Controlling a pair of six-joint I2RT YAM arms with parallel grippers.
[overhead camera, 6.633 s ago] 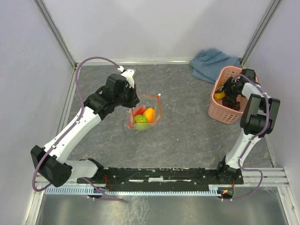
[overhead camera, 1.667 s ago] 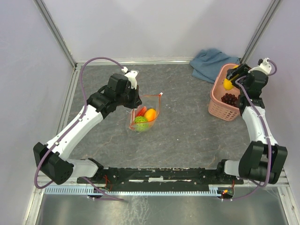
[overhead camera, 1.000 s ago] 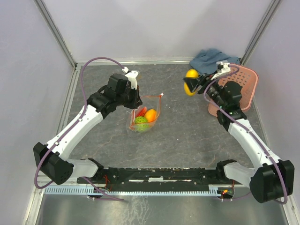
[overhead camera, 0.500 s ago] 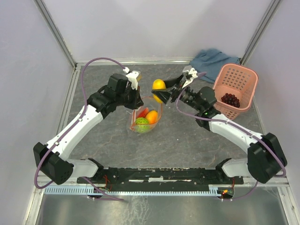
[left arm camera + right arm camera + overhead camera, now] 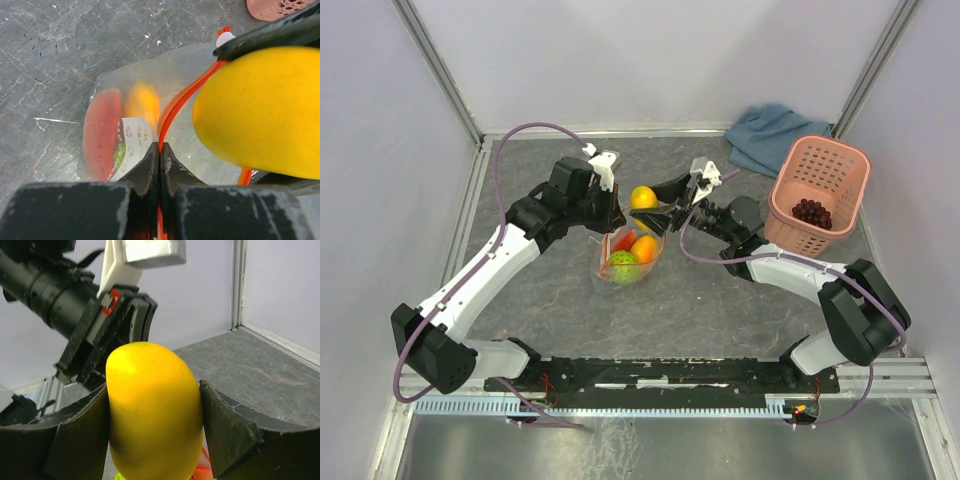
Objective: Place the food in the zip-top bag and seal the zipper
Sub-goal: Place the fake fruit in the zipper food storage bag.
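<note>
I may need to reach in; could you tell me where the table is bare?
The table is bare between the zip-top bag and the arm bases. It is crowded at the bag's mouth, where the left gripper and the right gripper holding the yellow fruit meet.

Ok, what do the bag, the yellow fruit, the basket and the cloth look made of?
The zip-top bag: thin clear plastic film, crinkled; the watermelon wedge inside shows through. The yellow fruit: likely moulded plastic or foam, smooth matte skin; which, I cannot tell. The basket: rigid pink plastic, open lattice walls. The cloth: soft blue-grey fabric, lying in folds.
</note>
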